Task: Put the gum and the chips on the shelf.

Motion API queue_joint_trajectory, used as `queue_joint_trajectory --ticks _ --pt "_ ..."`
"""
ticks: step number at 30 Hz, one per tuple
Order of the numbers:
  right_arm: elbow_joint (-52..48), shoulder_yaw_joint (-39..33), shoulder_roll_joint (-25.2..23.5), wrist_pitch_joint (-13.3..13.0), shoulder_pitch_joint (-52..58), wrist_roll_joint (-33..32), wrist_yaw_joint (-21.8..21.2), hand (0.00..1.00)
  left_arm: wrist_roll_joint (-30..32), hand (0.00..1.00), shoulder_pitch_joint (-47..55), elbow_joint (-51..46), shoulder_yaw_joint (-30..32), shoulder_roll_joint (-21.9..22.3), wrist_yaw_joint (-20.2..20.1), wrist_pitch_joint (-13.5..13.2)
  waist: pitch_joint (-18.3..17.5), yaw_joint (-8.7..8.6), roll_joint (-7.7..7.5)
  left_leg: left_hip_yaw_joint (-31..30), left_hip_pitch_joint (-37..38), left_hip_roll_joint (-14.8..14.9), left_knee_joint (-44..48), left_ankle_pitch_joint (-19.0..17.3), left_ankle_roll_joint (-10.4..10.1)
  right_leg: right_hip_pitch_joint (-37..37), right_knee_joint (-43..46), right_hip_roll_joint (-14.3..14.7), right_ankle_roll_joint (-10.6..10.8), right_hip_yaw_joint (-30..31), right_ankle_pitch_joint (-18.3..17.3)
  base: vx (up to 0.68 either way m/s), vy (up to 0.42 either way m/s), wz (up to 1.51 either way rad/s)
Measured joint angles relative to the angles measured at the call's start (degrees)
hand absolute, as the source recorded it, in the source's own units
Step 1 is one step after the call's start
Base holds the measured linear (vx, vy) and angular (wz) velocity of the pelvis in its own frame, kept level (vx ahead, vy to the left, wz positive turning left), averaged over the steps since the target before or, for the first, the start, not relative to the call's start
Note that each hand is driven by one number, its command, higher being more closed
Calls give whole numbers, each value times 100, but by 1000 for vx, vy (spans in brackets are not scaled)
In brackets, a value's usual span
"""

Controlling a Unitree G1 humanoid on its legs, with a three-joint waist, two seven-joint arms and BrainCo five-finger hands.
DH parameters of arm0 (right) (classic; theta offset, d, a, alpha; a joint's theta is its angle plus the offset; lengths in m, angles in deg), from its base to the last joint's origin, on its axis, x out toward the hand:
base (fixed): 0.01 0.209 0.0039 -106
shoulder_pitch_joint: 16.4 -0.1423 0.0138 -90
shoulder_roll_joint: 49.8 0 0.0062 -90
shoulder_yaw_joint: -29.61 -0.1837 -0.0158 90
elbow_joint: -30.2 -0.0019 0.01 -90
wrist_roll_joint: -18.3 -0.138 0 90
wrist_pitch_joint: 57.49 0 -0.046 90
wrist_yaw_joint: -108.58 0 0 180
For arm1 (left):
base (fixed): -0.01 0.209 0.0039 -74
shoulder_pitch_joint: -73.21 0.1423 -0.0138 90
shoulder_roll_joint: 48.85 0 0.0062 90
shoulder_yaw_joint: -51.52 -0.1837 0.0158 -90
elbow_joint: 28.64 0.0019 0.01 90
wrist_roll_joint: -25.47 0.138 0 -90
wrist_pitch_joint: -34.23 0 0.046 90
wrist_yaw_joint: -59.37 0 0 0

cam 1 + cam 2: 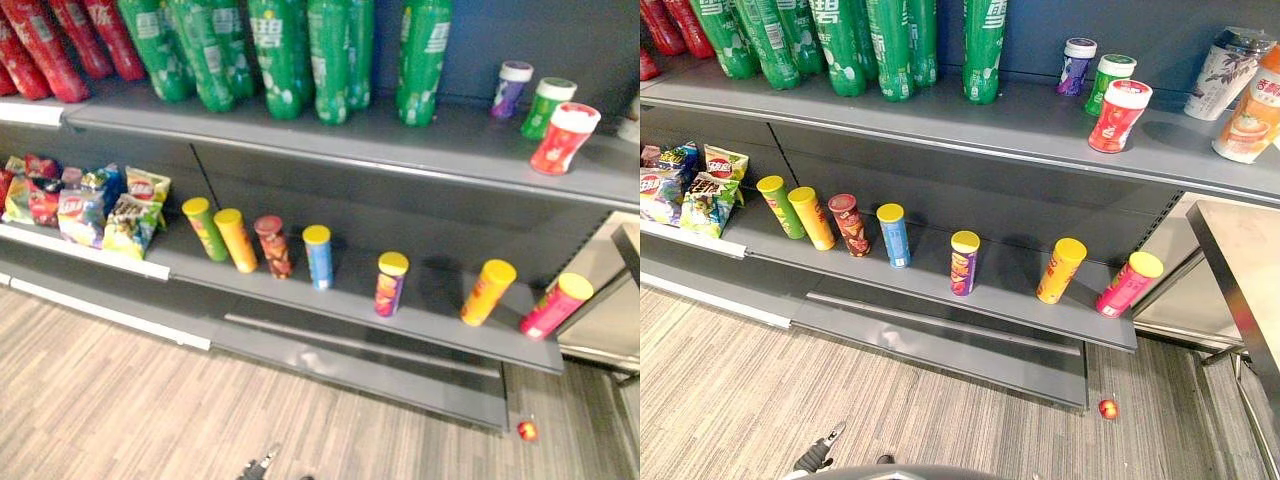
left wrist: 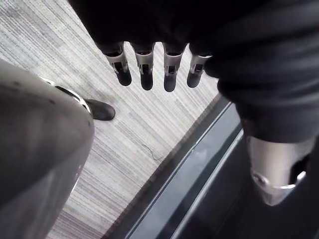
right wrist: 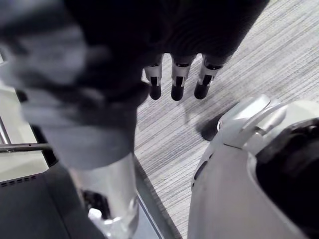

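Gum bottles (image 1: 1118,115) glossy, waisted plastic; chip cans (image 1: 964,262) smooth capped cylinders.

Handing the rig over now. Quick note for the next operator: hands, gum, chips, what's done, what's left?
Left hand: open, empty, hanging over the floor. Right hand: open, empty, also over the floor.
Gum bottles: three upright at the right end of the upper shelf.
Chip cans: seven in a row on the lower shelf.
Done, by the look of it: gum and chips are shelved.
Left: check the small red object on the floor by the shelf's base; can't tell what it is.
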Motion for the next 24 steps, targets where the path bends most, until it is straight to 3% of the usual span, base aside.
queue_joint_trajectory --ticks 8,24 --pt "21 -2 -20 0 -26 -5 -2 0 7 0 1 15 -8 -86 46 2 2 -75 -80 -272 7 -167 1 1 38 195 -27 -125 62 -266 -37 29 12 18" --pt "48 387 5 -37 -44 -4 11 0 3 0 -12 60 -157 -180 43 -80 4 -97 -154 -410 -44 -196 0 8 54 220 -28 -139 86 -395 -81 5 -4 3"
